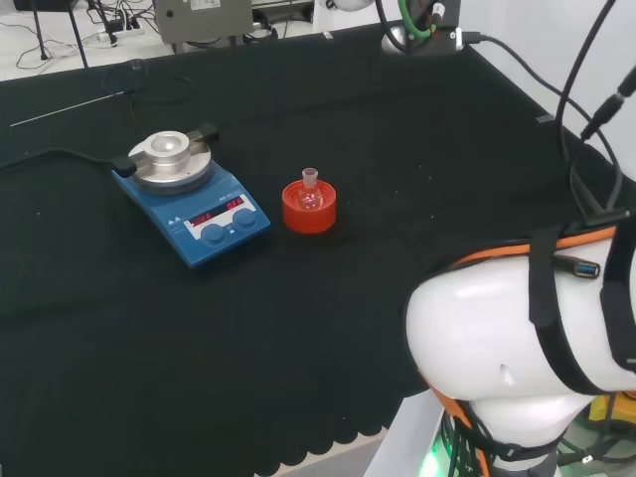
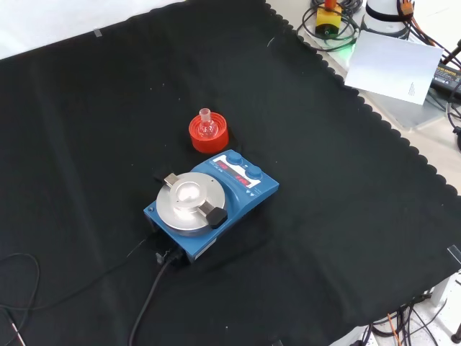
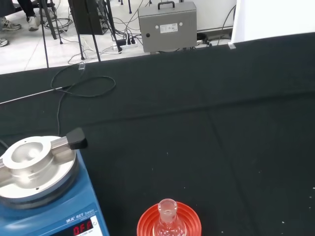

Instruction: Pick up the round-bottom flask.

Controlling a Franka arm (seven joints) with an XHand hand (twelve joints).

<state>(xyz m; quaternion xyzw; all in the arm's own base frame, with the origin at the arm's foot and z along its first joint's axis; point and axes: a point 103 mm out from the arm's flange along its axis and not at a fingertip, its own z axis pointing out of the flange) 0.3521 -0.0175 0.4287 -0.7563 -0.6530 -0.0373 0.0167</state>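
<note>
Right, from my seat I cannot tell how the hand is set, whether spread or curled, so I judge its place from the wrist camera alone. That camera looks down across the worktop at the round-bottom flask, which sits ahead of and below the palm, well apart from it, so I take the reach as not yet begun.

The flask rests in a red ribbed stand, and I read the reason plainly: a round belly would roll on flat cloth, so the ring cradles it and keeps the neck upright and free for fingers to close round. In the head view the stand is just beside the blue stirrer plate, apart from it, with its silver top disc off to one side of the hand's line of approach; in the front view the stand lies just beyond the plate's display edge. The plate's black cable trails away on the far side from the flask, so it should not snag.

The flask itself is small and clear, with a short open neck with a thicker rim and a bulb that sinks into the ring; I cannot tell whether it holds anything. Being glass and smooth, I expect it to slip if pinched high on the neck alone, so I would come down over it and close below the rim.
</note>
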